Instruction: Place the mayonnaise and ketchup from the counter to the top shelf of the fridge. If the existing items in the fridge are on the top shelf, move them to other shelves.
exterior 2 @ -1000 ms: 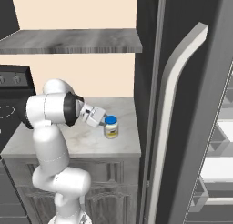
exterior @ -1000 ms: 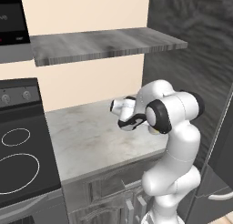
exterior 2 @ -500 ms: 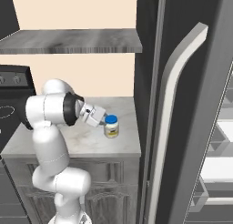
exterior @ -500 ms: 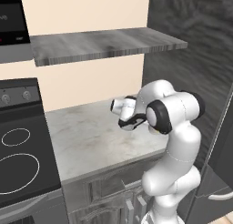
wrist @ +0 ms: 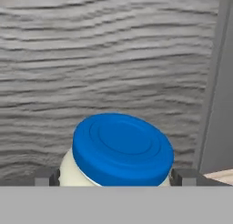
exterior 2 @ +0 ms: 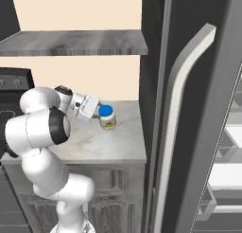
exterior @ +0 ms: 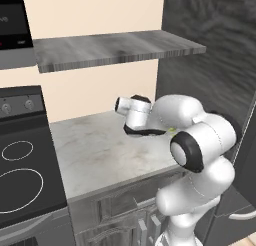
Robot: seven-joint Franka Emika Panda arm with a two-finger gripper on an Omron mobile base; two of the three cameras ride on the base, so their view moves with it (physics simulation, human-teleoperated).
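Observation:
The mayonnaise (exterior 2: 107, 117) is a pale jar with a blue lid (wrist: 123, 148), held upright just above the grey counter (exterior 2: 94, 147) near the fridge side. My gripper (wrist: 114, 176) reaches it from the left, level with the counter. Its two fingertips (wrist: 45, 176) sit against opposite sides of the jar, shut on it. In the right base view the white hand (exterior 2: 85, 108) sits just left of the jar. The fridge door (exterior 2: 189, 109) stands open, and white fridge shelves (exterior 2: 231, 132) show at the far right. The ketchup is out of view.
A grey wall shelf (exterior: 110, 47) hangs above the counter (exterior: 100, 150). A black stove (exterior: 20, 175) borders the counter on the left. The dark fridge wall (exterior: 210, 65) rises at the counter's right end, close behind the jar.
The fingers have drawn in slightly onto the jar's sides. The arm and the jar have moved.

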